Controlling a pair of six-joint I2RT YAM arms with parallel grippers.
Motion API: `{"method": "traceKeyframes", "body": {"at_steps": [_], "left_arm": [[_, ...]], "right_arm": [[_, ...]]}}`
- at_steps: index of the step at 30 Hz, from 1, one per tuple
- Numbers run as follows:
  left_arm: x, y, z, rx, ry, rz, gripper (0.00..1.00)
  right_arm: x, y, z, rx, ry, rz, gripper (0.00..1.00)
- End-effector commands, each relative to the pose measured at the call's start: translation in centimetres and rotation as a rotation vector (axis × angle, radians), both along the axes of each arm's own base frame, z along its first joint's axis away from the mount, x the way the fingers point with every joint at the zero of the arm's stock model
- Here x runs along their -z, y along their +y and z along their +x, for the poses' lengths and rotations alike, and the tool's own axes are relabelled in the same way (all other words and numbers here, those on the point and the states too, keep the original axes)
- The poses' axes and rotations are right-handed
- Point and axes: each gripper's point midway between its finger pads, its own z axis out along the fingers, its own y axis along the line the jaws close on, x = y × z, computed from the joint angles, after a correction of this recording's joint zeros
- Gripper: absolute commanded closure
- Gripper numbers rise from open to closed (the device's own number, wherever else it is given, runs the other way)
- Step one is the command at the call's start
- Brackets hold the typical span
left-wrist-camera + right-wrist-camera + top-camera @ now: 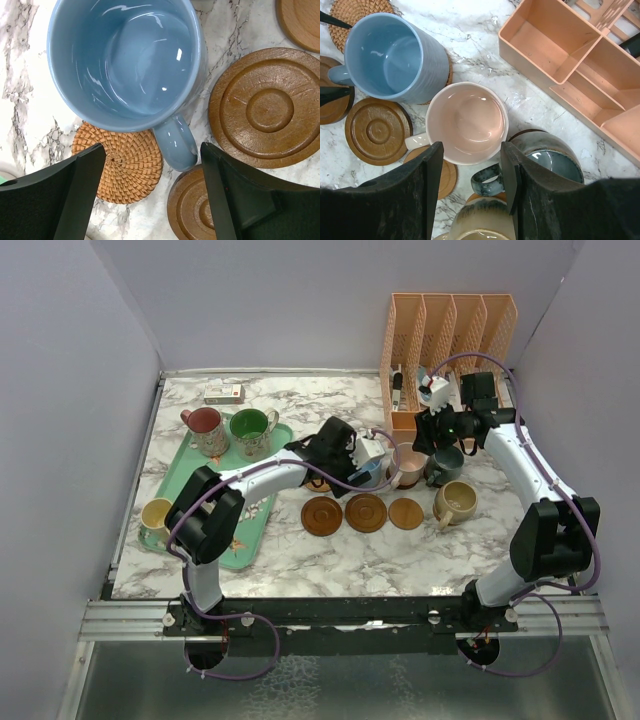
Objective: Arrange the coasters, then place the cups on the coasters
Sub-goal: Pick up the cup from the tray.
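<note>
Left gripper, jaws wide and empty, straddles the handle of the blue cup near 3 bare coasters; right gripper hangs open over the handle of the dark grey-green cup; red cup, green cup and yellow cup sit unplaced at the tray.

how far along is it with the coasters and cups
Done: three wooden coasters lie in a row, bare. In hand: the left fingers stand open at the handle of the blue mug, holding nothing. Left: the red mug, green mug and yellow mug wait at the tray, no coasters under them.
</note>
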Motion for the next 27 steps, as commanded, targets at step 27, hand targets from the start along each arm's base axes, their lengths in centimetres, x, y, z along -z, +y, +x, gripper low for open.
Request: {"method": "traceKeyframes", "body": {"at_steps": [27], "left_arm": [[-15.2, 10.2, 3.3, -0.165, -0.173, -0.259, 0.09]], "right_arm": [[-3.9, 0.7, -0.5, -0.064, -0.173, 0.047, 0.49]]}}
